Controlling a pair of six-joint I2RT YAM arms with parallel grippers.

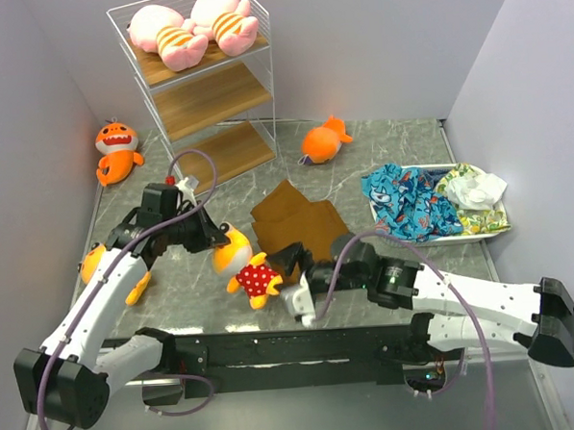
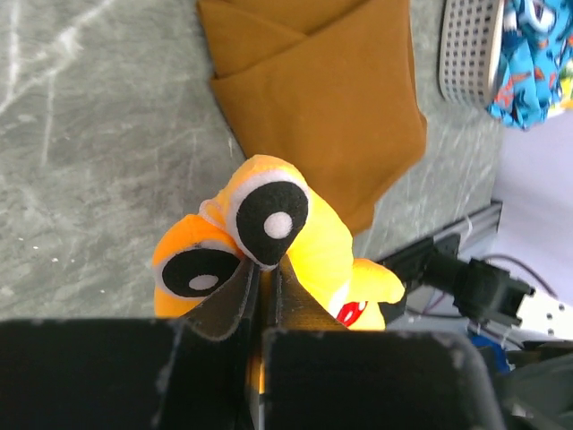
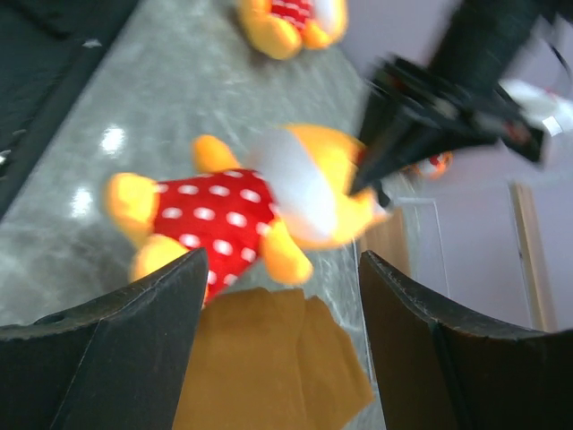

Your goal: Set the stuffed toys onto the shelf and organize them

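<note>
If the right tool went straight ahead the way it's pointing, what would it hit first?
Probably the yellow toy in the red polka-dot outfit, framed by the open right tool and held at its head by the left tool. The brown cloth lies lower; depth is unclear.

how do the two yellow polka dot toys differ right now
The held yellow toy is pinched at the head by the left pincer, in plain view beside the brown cloth. The other yellow toy lies ungripped at far left, mostly hidden beneath the left arm. Both are off the shelf.
</note>
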